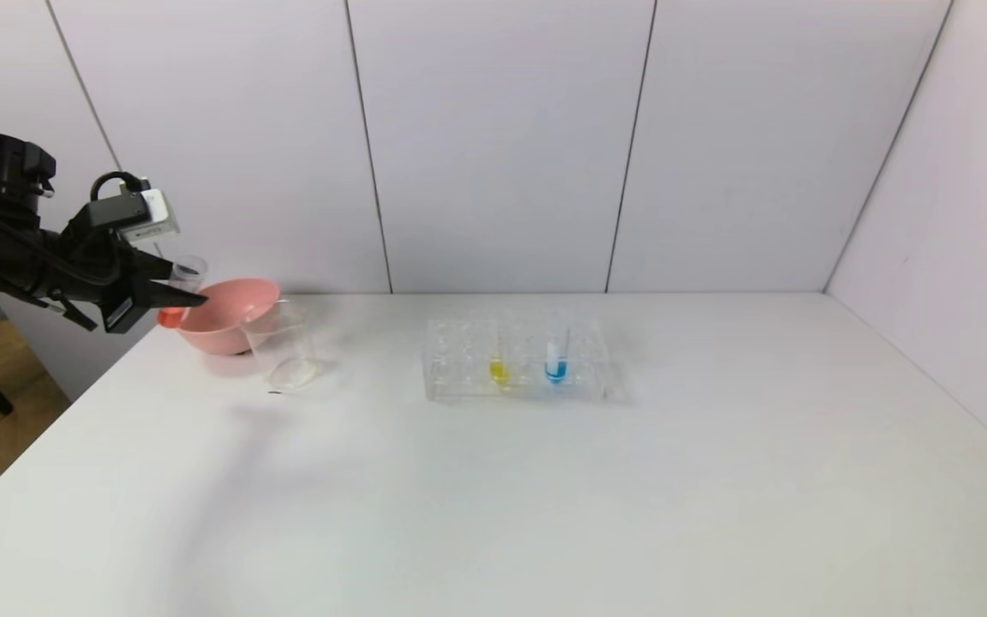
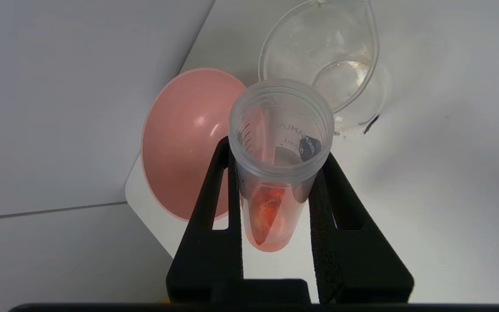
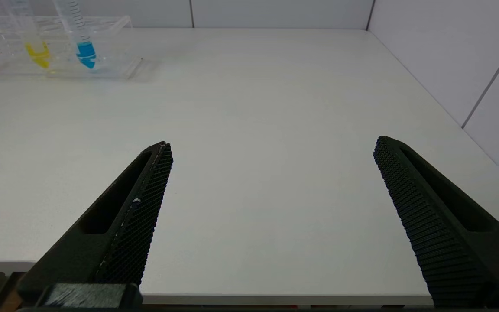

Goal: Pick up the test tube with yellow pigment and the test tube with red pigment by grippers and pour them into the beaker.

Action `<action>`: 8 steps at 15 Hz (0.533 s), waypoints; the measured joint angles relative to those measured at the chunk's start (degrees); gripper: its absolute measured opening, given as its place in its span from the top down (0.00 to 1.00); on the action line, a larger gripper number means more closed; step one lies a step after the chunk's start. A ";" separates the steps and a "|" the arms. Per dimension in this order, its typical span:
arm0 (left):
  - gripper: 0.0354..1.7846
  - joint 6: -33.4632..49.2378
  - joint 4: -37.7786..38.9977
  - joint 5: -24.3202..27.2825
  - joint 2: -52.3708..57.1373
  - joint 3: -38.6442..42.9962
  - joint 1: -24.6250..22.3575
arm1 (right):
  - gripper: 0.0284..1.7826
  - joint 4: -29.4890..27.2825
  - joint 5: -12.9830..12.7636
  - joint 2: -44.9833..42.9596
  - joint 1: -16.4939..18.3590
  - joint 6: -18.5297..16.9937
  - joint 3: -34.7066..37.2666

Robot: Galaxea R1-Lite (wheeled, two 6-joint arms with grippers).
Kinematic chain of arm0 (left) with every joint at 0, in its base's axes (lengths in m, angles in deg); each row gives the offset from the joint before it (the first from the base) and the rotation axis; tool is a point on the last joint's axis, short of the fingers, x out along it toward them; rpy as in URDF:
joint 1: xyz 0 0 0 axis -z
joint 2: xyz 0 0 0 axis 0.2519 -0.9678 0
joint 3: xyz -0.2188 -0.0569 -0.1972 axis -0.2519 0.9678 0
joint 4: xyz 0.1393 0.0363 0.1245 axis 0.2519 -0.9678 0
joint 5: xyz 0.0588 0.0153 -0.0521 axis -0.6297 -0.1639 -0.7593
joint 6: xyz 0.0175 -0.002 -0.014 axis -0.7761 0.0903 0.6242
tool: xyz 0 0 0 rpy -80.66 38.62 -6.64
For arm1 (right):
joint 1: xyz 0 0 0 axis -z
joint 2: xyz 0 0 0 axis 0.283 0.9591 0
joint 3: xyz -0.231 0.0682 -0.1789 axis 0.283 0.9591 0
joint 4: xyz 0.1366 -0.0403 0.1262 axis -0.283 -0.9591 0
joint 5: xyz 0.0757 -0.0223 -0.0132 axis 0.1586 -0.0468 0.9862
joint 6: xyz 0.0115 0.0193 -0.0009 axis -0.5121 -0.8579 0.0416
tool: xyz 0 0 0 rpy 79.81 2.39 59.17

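One test tube with red pigment is being gripped in the left gripper, its jaws clenched on the tube's upper body just below the open rim, at the far left edge of the worktop. In the head view the tube is being held nearly upright, mouth up, beside the pink bowl and a little short of the beaker; the red-orange liquid is being kept low in the rounded end. In the left wrist view the beaker's wide rim is being shown just beyond the tube's mouth, with only a pale film on its floor.

The test tube with yellow pigment is being left standing in the clear rack at mid-worktop, next to a tube of blue liquid. The right gripper is being held released, fingers spread wide, above the worktop's near right side, well apart from the rack.

Both tubes are being judged light, stiff and smooth-walled, so likely slippery and perhaps easily cracked under hard squeezing. A hold high on the wall, under the rim and clear of the liquid, is being judged soundest, as it leaves the mouth free for tipping. The red pour is being judged as not yet begun, and the yellow tube as not yet taken.
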 joint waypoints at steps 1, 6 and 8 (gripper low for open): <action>0.76 -0.12 -0.27 -1.27 -0.17 -0.22 0.30 | 0.05 0.00 0.00 0.00 0.00 0.02 0.00; 0.76 -4.14 -7.44 -7.80 -1.71 -4.24 1.55 | 0.05 0.00 0.00 0.00 0.00 0.00 0.00; 0.76 -4.45 -8.73 -9.55 -2.47 -5.51 2.35 | 0.05 0.00 0.02 0.00 0.00 0.00 0.00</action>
